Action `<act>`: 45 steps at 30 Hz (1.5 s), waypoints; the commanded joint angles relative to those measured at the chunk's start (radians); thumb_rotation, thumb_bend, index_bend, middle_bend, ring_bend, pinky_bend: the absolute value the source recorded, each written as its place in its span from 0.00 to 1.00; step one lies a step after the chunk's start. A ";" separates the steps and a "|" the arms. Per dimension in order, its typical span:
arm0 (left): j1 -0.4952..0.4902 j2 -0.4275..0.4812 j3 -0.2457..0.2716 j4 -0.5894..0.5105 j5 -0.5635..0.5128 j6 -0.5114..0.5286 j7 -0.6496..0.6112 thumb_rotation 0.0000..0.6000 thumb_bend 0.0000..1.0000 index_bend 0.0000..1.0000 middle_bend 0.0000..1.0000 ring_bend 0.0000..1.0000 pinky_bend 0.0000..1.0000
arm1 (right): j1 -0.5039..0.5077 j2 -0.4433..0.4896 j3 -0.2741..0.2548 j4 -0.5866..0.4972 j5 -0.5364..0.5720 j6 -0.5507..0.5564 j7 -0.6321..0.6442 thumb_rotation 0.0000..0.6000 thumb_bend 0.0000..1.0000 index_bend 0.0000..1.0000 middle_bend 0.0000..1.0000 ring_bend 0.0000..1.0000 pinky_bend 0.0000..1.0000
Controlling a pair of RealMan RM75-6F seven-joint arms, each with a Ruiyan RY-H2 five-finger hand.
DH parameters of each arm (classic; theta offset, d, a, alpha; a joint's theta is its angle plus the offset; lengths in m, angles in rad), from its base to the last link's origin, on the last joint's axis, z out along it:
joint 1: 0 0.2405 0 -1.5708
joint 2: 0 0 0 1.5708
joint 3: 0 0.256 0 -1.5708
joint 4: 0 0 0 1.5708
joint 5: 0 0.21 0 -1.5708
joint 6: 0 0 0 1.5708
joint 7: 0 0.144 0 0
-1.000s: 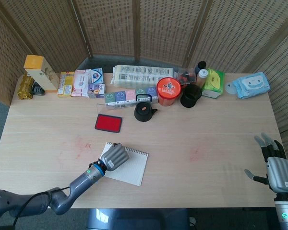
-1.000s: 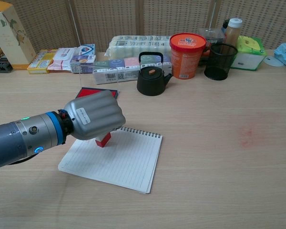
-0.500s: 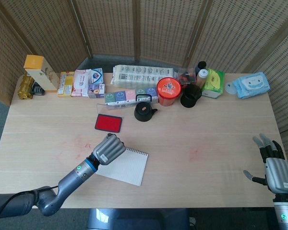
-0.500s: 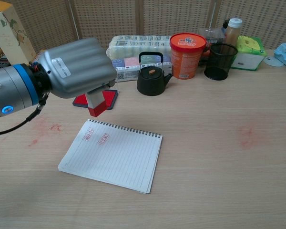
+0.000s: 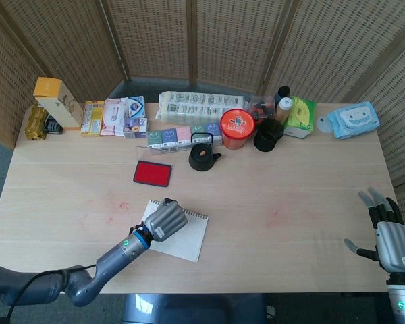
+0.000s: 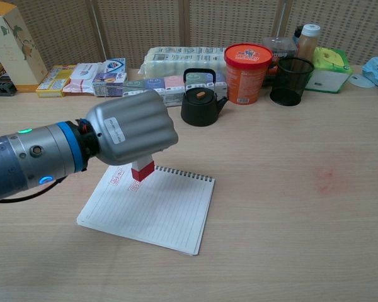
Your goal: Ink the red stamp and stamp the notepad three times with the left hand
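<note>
My left hand (image 6: 131, 133) (image 5: 164, 221) grips the red stamp (image 6: 142, 170), whose red base pokes out below the curled fingers. The stamp hangs just above the top edge of the spiral notepad (image 6: 160, 211) (image 5: 187, 237). Two red prints (image 6: 118, 179) show near the pad's upper left corner, partly behind the stamp. The red ink pad (image 5: 152, 173) lies on the table behind the notepad in the head view; the hand hides it in the chest view. My right hand (image 5: 389, 236) hovers at the table's far right edge with fingers spread and nothing in it.
A black kettle (image 6: 200, 103), a red tub (image 6: 244, 63) and a black mesh cup (image 6: 291, 80) stand behind the notepad. Boxes and packets (image 5: 115, 116) line the back of the table. Faint red smudges (image 5: 115, 202) mark the wood left of the pad.
My left hand, which lifted the stamp up toward the ink pad half a second ago, has come back down and right, over the notepad's top edge. The right hand barely moved.
</note>
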 commanded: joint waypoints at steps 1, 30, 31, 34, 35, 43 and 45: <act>-0.006 -0.032 0.007 0.029 -0.016 -0.013 0.019 1.00 0.38 0.75 1.00 1.00 1.00 | 0.000 0.001 0.000 0.000 0.000 0.000 0.002 1.00 0.08 0.00 0.00 0.00 0.00; 0.003 -0.143 0.070 0.170 -0.039 -0.057 -0.054 1.00 0.38 0.75 1.00 1.00 1.00 | -0.001 0.004 0.000 -0.003 0.001 -0.001 0.004 1.00 0.08 0.00 0.00 0.00 0.00; 0.004 -0.144 0.071 0.173 -0.039 -0.057 -0.056 1.00 0.38 0.75 1.00 1.00 1.00 | -0.001 0.004 0.000 -0.003 0.001 -0.002 0.004 1.00 0.08 0.00 0.00 0.00 0.00; 0.006 -0.148 0.073 0.182 -0.037 -0.056 -0.064 1.00 0.38 0.75 1.00 1.00 1.00 | -0.001 0.004 0.000 -0.003 0.001 -0.003 0.005 1.00 0.08 0.00 0.00 0.00 0.00; 0.006 -0.148 0.073 0.184 -0.035 -0.055 -0.067 1.00 0.38 0.75 1.00 1.00 1.00 | -0.001 0.004 0.000 -0.003 0.001 -0.002 0.005 1.00 0.08 0.00 0.00 0.00 0.00; 0.007 -0.125 0.060 0.167 -0.010 -0.017 -0.061 1.00 0.39 0.75 1.00 1.00 1.00 | -0.002 0.004 -0.002 -0.005 -0.003 0.000 0.003 1.00 0.08 0.00 0.00 0.00 0.00; 0.006 -0.096 0.043 0.133 0.002 0.011 -0.059 1.00 0.39 0.75 1.00 1.00 1.00 | -0.002 0.005 -0.003 -0.005 -0.004 0.000 0.003 1.00 0.08 0.00 0.00 0.00 0.00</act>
